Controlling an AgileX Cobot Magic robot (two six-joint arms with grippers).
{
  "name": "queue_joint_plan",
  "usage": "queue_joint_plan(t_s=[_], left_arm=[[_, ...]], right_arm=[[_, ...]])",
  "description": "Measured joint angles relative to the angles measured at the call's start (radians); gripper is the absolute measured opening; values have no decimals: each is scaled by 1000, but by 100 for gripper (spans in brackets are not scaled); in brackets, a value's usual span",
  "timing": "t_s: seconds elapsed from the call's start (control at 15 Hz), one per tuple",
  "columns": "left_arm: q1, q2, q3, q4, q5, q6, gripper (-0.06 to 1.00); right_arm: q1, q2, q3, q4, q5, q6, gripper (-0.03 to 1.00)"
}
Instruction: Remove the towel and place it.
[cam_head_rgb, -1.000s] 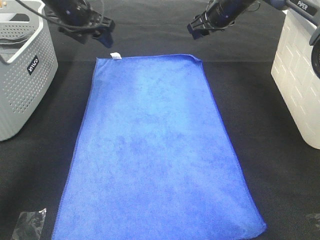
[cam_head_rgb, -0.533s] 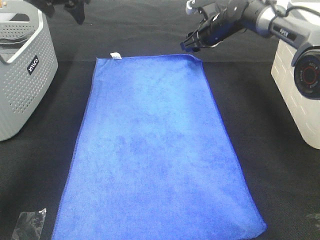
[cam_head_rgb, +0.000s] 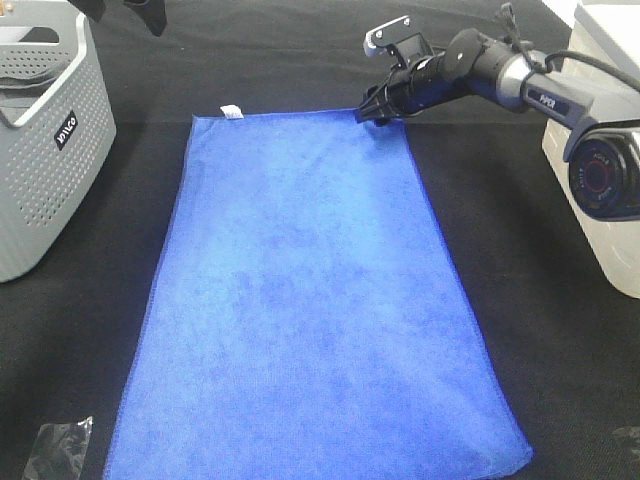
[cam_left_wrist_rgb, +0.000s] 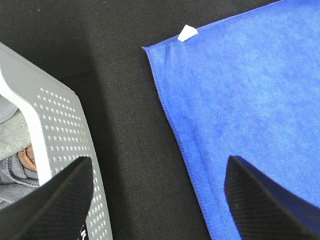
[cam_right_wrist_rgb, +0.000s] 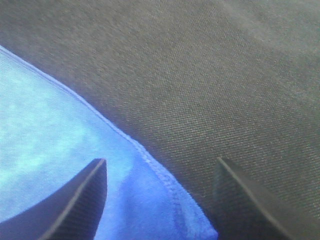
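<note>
The royal-blue towel (cam_head_rgb: 310, 290) lies flat on the black table, its white tag (cam_head_rgb: 230, 111) at the far left corner. My right gripper (cam_head_rgb: 372, 112) is low at the towel's far right corner. In the right wrist view it (cam_right_wrist_rgb: 160, 200) is open, its fingers (cam_right_wrist_rgb: 75, 205) either side of the stitched corner edge (cam_right_wrist_rgb: 150, 160). My left gripper (cam_head_rgb: 125, 8) is high at the far left, mostly cut off by the frame. In the left wrist view it (cam_left_wrist_rgb: 157, 200) is open and empty above the towel's (cam_left_wrist_rgb: 250, 100) left edge, with the tag (cam_left_wrist_rgb: 188, 33) in sight.
A grey perforated basket (cam_head_rgb: 40, 150) stands at the left, close to the towel; it also shows in the left wrist view (cam_left_wrist_rgb: 65, 130) with items inside. A white container (cam_head_rgb: 600, 170) stands at the right. A clear plastic scrap (cam_head_rgb: 60, 445) lies at the near left.
My right gripper has come down and left onto the towel's far right corner. My left gripper has pulled up and away to the far left. The towel has not moved.
</note>
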Motion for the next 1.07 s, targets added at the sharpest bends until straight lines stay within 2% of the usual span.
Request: queue_joint_plan(t_s=[0.33, 0.67, 1.07], left_arm=[[0, 0, 0, -1, 0, 0, 70], [0, 0, 0, -3, 0, 0, 70], [0, 0, 0, -28, 1, 0, 70]], right_arm=[[-7, 34, 0, -14, -118, -10, 62], [-18, 62, 0, -26, -148, -18, 60], [-43, 74, 0, -7, -258, -19, 59]])
